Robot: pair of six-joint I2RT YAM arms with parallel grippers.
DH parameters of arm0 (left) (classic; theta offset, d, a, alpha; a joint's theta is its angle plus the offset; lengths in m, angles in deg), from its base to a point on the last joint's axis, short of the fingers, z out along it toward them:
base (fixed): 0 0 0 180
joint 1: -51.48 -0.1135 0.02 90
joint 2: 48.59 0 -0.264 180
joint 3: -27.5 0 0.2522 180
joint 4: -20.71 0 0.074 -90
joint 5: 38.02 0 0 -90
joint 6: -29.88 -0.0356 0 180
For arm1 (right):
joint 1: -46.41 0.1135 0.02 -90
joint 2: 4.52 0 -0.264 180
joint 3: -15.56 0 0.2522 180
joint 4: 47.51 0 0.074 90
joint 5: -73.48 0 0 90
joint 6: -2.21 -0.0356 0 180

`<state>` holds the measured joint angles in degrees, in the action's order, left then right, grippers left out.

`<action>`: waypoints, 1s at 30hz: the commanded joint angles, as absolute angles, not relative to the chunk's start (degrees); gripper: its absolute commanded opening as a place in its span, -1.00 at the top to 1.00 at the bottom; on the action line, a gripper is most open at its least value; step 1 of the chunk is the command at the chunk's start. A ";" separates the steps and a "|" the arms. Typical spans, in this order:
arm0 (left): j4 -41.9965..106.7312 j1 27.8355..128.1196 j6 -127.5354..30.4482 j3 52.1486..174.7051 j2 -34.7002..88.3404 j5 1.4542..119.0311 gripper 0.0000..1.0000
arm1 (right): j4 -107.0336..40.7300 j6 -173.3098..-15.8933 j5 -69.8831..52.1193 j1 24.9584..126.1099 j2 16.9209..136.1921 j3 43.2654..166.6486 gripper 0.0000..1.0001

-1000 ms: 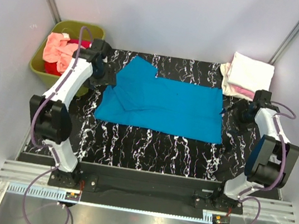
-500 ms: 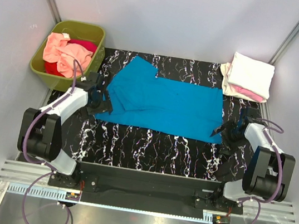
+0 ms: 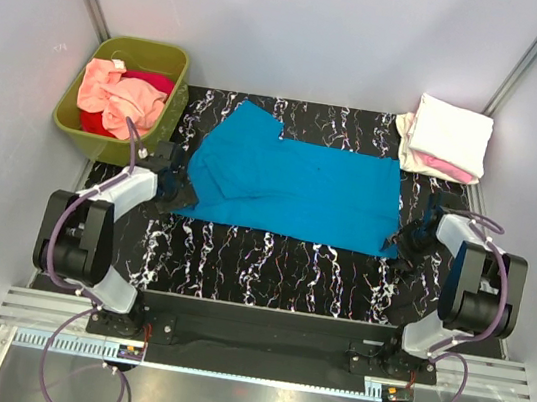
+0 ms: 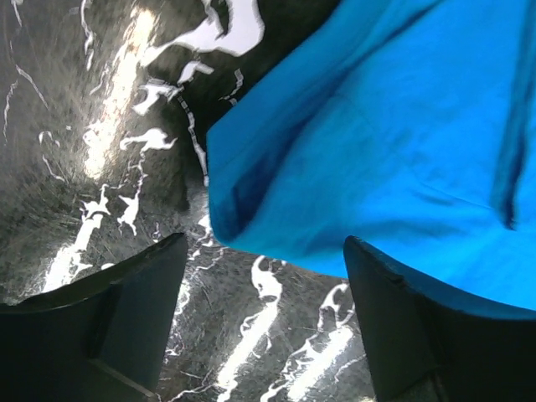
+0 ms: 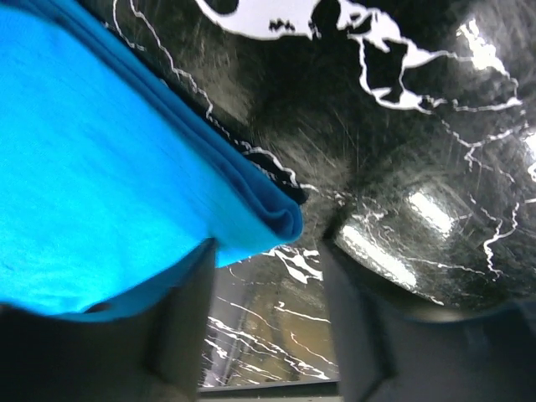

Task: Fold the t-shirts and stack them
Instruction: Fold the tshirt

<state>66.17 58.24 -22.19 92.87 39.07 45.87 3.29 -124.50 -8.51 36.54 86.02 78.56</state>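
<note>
A bright blue t-shirt (image 3: 296, 187) lies spread on the black marbled table, its left part folded over. My left gripper (image 3: 176, 196) is open, low at the shirt's near left corner (image 4: 243, 209), which lies just ahead of the jaws. My right gripper (image 3: 406, 240) is open, low at the shirt's near right corner (image 5: 268, 218); the cloth corner lies just ahead of the jaws and nothing is gripped. A folded cream-white t-shirt on a pink one (image 3: 447, 137) forms a stack at the far right. Salmon-peach and red shirts (image 3: 117, 98) fill the tub.
The olive-green tub (image 3: 174, 57) stands off the table's far left corner. Grey walls close in on both sides and the back. The bare marbled table (image 3: 269, 267) runs along the near side, in front of the arm bases.
Both arms have come down and toward me, from the shirt's far side corners to its near corners, close to the table. The shirt's near left corner has shifted slightly.
</note>
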 commanded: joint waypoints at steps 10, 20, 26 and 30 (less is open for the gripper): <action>59.78 57.54 -21.19 92.23 41.68 42.14 0.74 | -0.26 -123.47 -12.13 35.77 91.71 83.29 0.56; 66.10 57.72 -19.08 87.94 31.14 43.01 1.00 | 3.60 -122.24 -18.81 31.91 88.29 85.13 0.95; 70.06 58.42 -16.88 80.91 20.42 46.00 1.00 | 4.22 -122.33 -19.07 29.89 87.41 84.52 1.00; 72.35 60.96 -12.85 77.21 14.71 47.94 0.95 | 4.40 -122.50 -17.85 29.71 86.01 82.77 1.00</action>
